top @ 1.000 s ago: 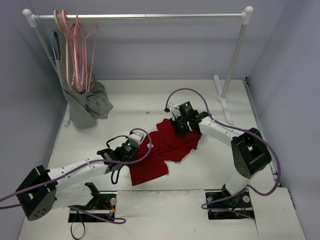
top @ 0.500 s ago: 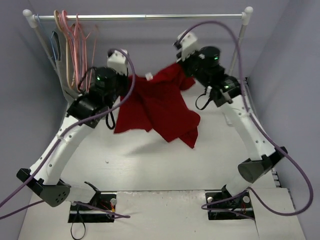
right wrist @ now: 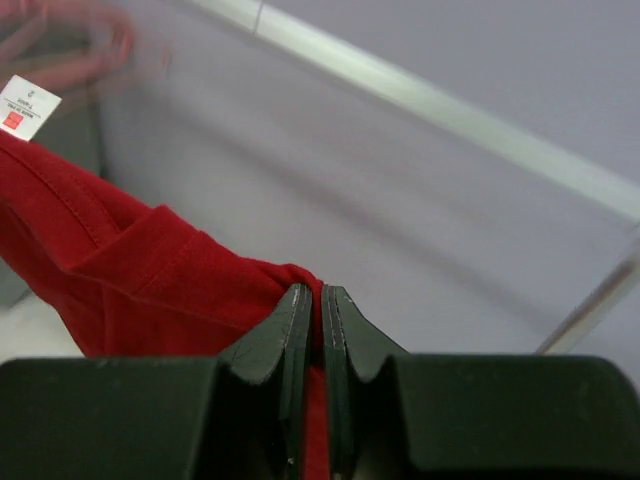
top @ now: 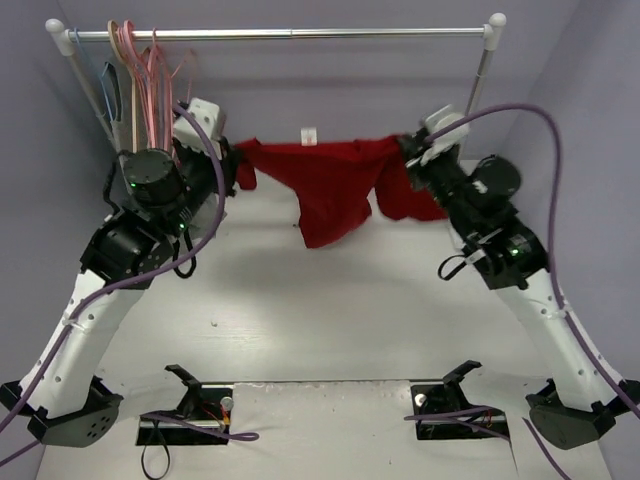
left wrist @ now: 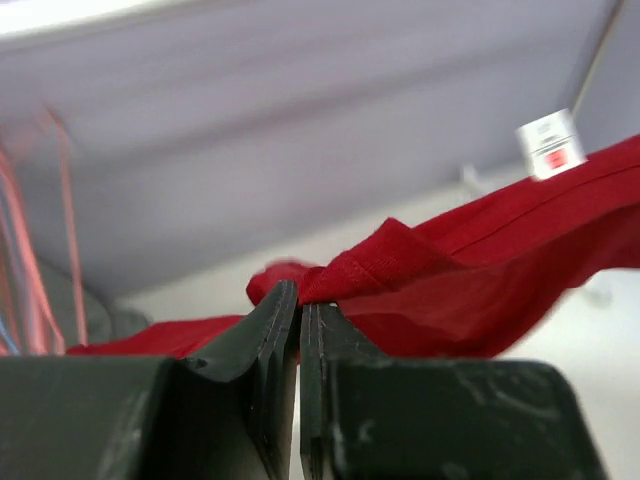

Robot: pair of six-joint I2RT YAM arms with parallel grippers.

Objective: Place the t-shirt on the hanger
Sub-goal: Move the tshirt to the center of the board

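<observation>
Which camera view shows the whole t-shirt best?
The top view: the t-shirt hangs whole, stretched wide. Each wrist view shows only a red fold pinched in shut jaws, plus the label.

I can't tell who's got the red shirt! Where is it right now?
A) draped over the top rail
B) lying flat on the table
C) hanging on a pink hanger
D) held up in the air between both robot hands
D: the t-shirt is stretched out above the table, with the left hand pinching one end and the right hand pinching the other.
</observation>
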